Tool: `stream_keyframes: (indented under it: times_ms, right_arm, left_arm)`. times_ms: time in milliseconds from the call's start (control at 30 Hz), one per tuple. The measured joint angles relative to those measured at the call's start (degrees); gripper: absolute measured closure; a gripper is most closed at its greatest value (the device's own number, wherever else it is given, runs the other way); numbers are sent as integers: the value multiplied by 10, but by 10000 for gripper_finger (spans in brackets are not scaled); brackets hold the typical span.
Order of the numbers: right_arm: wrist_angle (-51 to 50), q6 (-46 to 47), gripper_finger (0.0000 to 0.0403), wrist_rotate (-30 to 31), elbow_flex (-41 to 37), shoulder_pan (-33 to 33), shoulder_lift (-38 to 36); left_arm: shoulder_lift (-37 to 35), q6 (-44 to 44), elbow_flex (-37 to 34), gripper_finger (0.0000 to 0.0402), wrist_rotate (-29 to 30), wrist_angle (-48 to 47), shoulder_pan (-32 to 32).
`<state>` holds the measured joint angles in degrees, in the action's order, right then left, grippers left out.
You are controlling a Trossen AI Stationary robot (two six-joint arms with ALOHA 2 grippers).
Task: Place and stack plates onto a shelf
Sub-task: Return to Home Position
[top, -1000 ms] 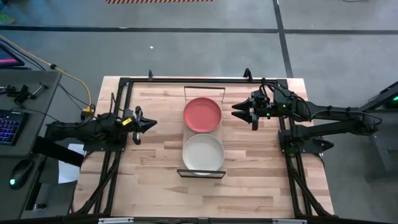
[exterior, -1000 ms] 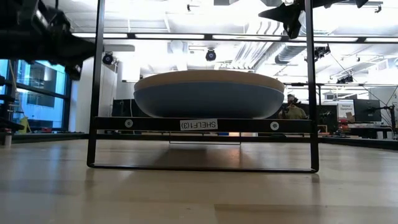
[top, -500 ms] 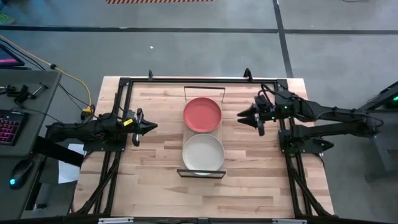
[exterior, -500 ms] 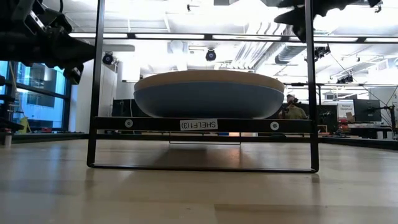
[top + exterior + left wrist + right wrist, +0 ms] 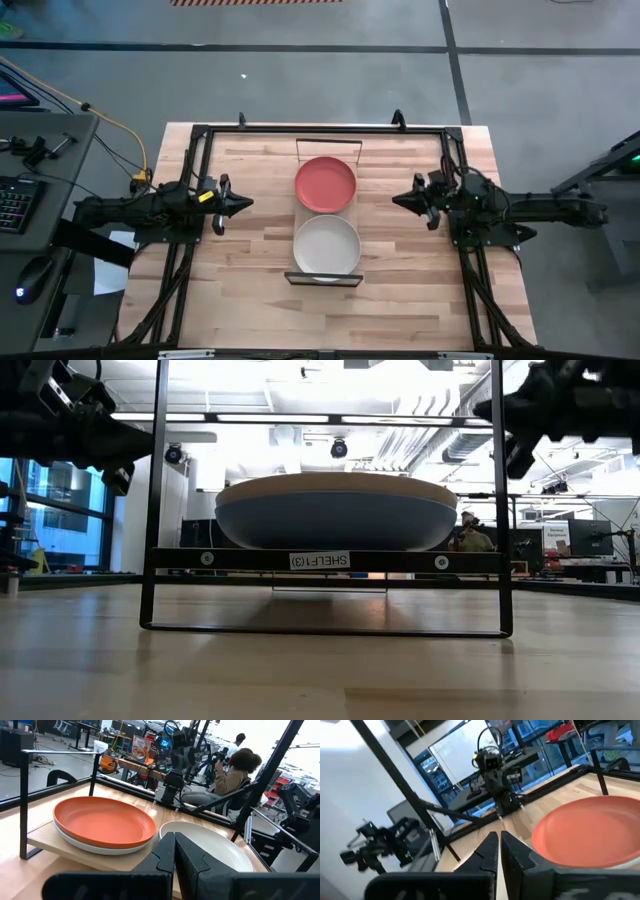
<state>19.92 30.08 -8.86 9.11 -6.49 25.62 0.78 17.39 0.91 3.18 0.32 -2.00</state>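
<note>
The shelf (image 5: 297, 214) stands mid-table on its black wire frames. On its far half a red plate (image 5: 325, 184) lies on a pale blue-white plate (image 5: 95, 846). On its near half a cream plate (image 5: 326, 246) lies on a blue plate (image 5: 335, 525). My left gripper (image 5: 246, 203) is shut and empty, left of the shelf, pointing at it. My right gripper (image 5: 396, 201) is shut and empty, right of the shelf, pointing at it. Both hang above the tabletop.
A black frame (image 5: 320, 129) runs around the tabletop's edges. Bare wood lies between each gripper and the shelf. A desk with a keyboard (image 5: 12, 205) stands off the table's left. A person (image 5: 235, 770) sits beyond the table's right side.
My right gripper has drawn back from the red plate toward the table's right edge and a little toward its near edge, and has come lower, and has closed. The plates and the shelf have not moved.
</note>
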Motion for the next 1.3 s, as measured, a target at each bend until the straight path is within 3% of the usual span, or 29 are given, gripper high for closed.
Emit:
stream_keyframes:
  times_ms: [200,400,733,900,1300]
  right_arm:
    - [18,-63,402,-5,-39,18,-8]
    - [10,-74,402,-7,-82,12,-62]
    - [-172,-144,403,8,-85,8,-166]
    - [-184,-166,403,28,-85,8,-174]
    - [-184,-53,403,28,-85,8,-173]
  left_arm:
    - [0,0,0,401,0,0,0]
    - [0,0,0,401,0,0,0]
    - [0,0,0,401,0,0,0]
    - [0,0,0,401,0,0,0]
    - [0,0,0,401,0,0,0]
